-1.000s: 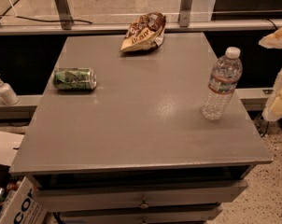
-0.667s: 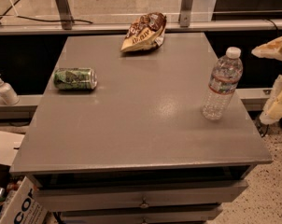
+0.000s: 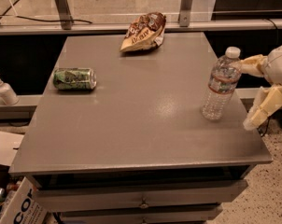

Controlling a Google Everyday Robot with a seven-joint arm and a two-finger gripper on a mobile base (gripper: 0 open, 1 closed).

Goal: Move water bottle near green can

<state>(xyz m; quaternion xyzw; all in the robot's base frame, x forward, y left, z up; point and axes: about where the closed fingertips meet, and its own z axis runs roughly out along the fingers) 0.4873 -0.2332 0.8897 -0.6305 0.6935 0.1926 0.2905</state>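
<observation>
The water bottle [image 3: 221, 85] stands upright on the right side of the grey table [image 3: 141, 129]; it is clear and ribbed, with a white cap and a red-and-white label. The green can [image 3: 74, 79] lies on its side near the table's left edge. My gripper [image 3: 251, 90] comes in from the right edge of the view, just right of the bottle. It is open, with one cream finger [image 3: 251, 63] by the bottle's shoulder and the other [image 3: 262, 107] lower, off the table's right edge. It holds nothing.
A brown-and-yellow snack bag [image 3: 142, 31] lies at the table's far middle. A small white pump bottle [image 3: 4, 90] stands on a ledge to the left. A cardboard box [image 3: 15, 204] sits on the floor at lower left. Metal posts stand behind the table.
My gripper has moved left, in from the right edge, and now stands close beside the water bottle. The bottle, can and bag have not moved.
</observation>
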